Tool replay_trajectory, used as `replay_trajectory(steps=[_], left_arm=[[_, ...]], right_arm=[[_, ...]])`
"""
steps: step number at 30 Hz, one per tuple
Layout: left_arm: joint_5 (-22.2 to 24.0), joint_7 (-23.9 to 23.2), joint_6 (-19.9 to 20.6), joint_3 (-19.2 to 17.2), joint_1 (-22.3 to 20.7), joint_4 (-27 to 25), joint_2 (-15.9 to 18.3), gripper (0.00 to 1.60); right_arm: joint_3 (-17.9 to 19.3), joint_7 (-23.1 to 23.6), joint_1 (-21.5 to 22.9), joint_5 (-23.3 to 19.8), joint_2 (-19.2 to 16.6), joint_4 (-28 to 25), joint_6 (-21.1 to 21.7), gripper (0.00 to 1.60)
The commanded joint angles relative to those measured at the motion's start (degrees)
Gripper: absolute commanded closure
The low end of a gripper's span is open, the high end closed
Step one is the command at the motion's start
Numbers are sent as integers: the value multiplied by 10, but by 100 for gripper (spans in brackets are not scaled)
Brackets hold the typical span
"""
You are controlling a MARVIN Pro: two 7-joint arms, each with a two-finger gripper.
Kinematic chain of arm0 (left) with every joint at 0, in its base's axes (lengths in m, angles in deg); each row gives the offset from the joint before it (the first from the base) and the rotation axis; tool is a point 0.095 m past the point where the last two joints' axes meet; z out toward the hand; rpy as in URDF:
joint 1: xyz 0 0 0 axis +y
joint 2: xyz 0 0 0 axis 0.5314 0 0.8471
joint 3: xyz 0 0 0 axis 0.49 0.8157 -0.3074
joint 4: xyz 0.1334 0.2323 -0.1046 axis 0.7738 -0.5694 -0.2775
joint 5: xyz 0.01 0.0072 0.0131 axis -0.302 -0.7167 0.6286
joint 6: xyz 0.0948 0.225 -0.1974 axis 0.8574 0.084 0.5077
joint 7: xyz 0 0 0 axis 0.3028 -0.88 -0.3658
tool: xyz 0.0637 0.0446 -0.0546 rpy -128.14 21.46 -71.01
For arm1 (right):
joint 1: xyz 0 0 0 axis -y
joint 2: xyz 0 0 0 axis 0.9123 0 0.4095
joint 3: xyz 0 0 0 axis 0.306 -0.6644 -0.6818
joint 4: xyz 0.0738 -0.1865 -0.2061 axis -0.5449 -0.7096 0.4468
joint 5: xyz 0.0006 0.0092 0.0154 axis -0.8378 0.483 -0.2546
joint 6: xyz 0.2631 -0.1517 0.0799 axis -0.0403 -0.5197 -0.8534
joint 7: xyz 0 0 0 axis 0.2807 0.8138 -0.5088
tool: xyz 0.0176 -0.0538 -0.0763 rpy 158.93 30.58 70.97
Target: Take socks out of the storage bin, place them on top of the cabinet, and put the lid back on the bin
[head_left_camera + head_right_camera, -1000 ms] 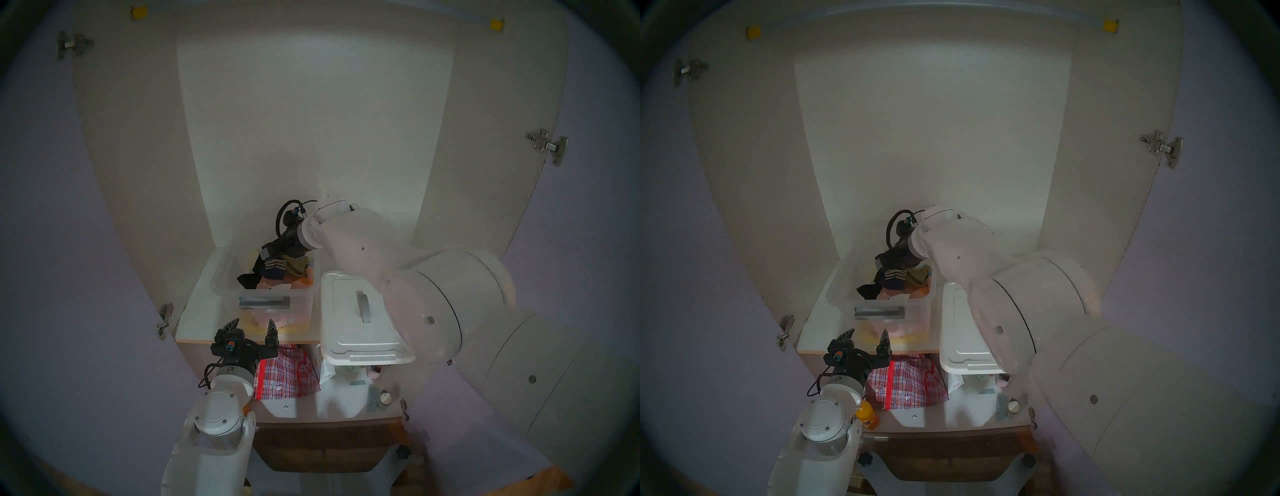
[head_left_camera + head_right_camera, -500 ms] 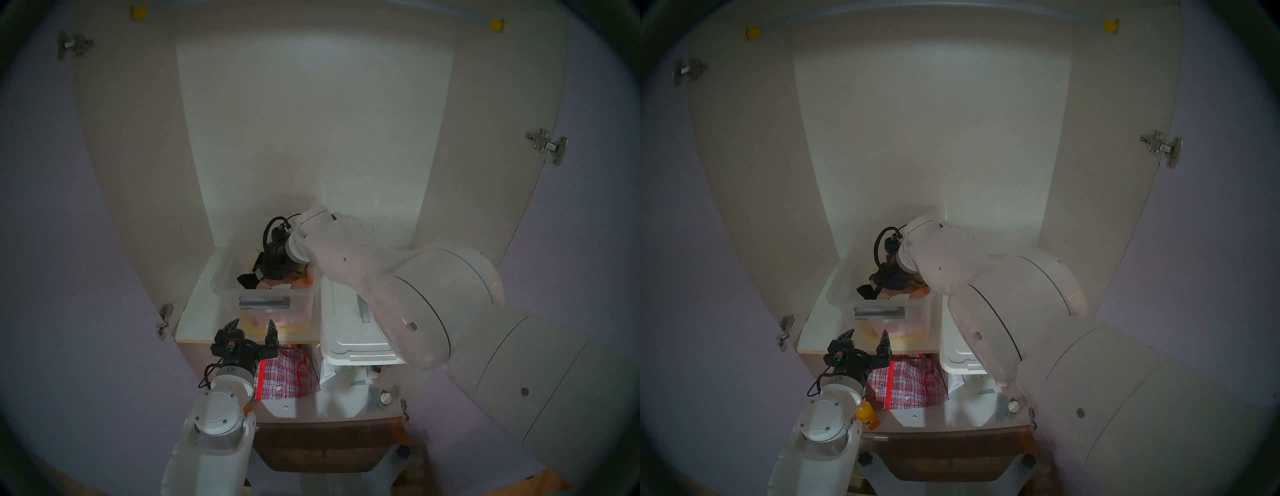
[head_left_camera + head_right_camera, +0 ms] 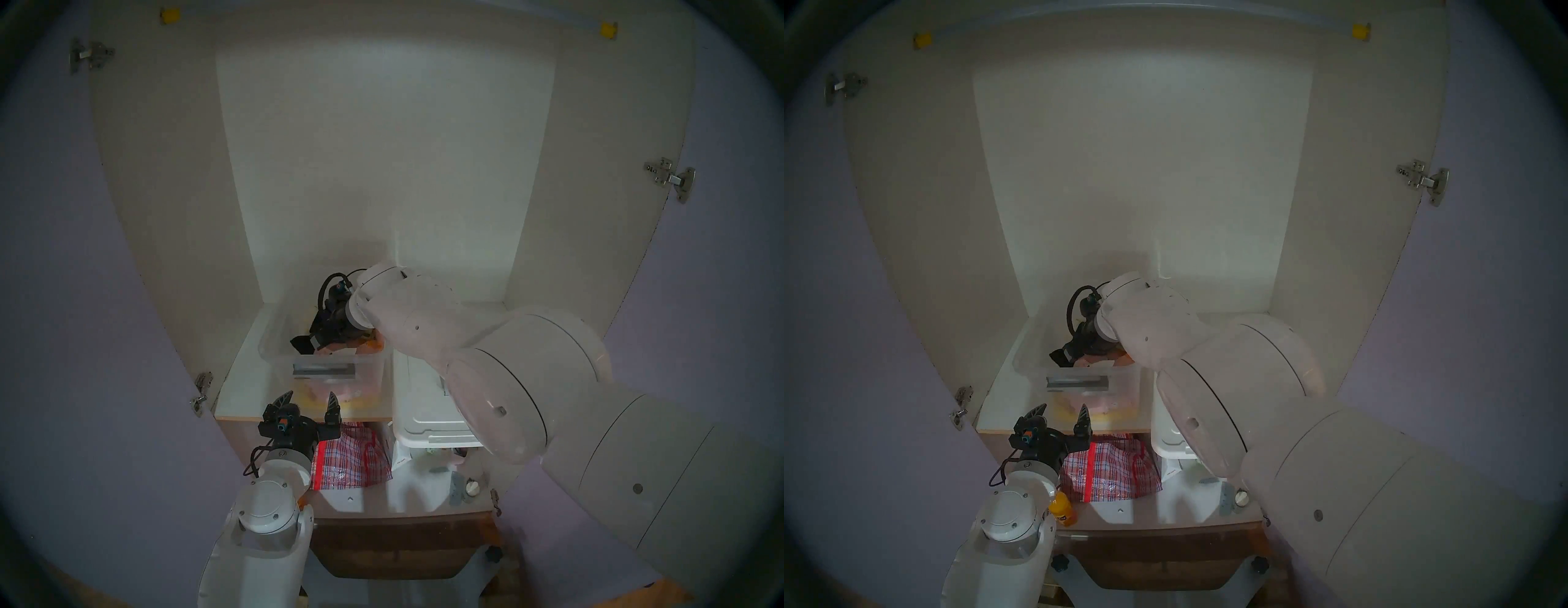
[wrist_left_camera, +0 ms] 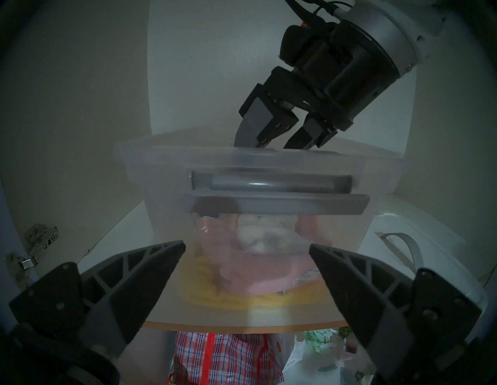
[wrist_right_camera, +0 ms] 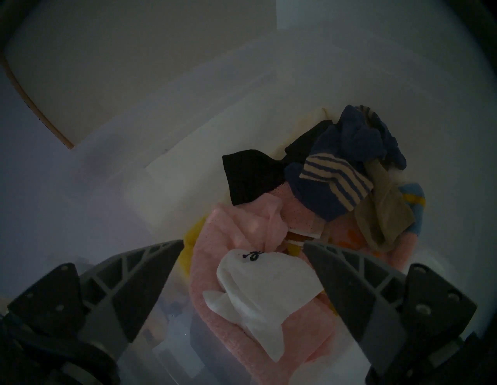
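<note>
The clear storage bin with a grey bar handle stands open on the cabinet's white shelf board. My right gripper is open and reaches down into the bin from above, its fingers either side of a white sock with a small black mark that lies on pink cloth. The milky-white lid lies right of the bin, partly hidden by my right arm. My left gripper is open and empty in front of the bin's front wall, just past the shelf edge.
A navy striped sock, a black sock and pink cloth fill the bin. On the lower shelf sit a red plaid bag, an orange bottle and small clutter. The lilac doors stand open on both sides.
My right arm has swung left and down, lowering its open gripper into the bin over the clothes. The left arm, bin and lid have not moved.
</note>
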Motion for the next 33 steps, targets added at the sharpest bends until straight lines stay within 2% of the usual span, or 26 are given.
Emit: replay_trajectory(steps=[1,9,23,33], left_arm=[[0,-1,-4,2,-7,-12,0,0],[0,0,-4,2,-9,-7,0,0],[0,3,-4,2,-13,1,-1,0],[0,4,-4,2,-15,3,-1,0]], right_arm=[[13,-10,0,-11,-8,-5,-3,0],[14,-27,-2,-7,-8,-6,-2,0],[12,-50,-32,-1,-13,1,-6,0],[7,-48,-39,2,-14,0,-10,0]])
